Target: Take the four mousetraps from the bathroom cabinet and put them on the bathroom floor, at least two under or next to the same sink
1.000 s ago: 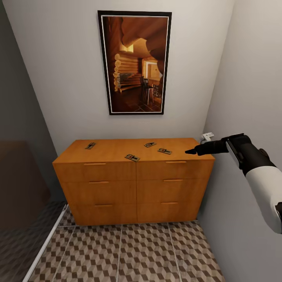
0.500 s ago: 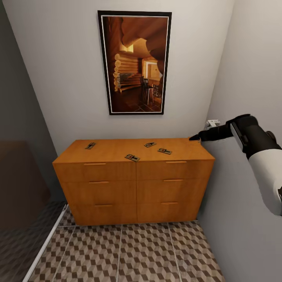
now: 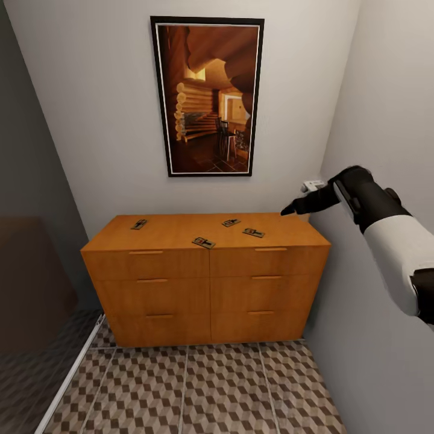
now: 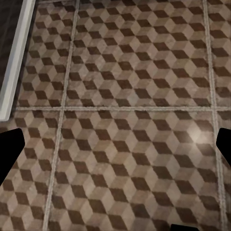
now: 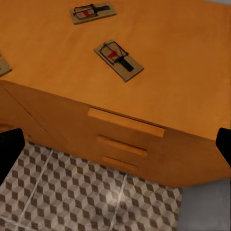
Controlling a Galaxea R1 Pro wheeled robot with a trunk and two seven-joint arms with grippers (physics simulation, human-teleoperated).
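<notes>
Several mousetraps lie on top of the orange-brown cabinet: one at the far left, one near the front edge, and two right of the middle. My right gripper hovers open above the cabinet's right rear part, touching nothing. In the right wrist view, the right gripper looks down on two mousetraps and the cabinet. My left gripper hangs open and empty over the cube-patterned bathroom floor.
A framed picture hangs on the wall above the cabinet. The bare right wall runs close beside my right arm. A dark glass panel and a white strip bound the tiled floor on the left.
My right arm has risen from the cabinet's right front corner and swung a little left, so the gripper now hovers higher above the top. The mousetraps have not moved.
</notes>
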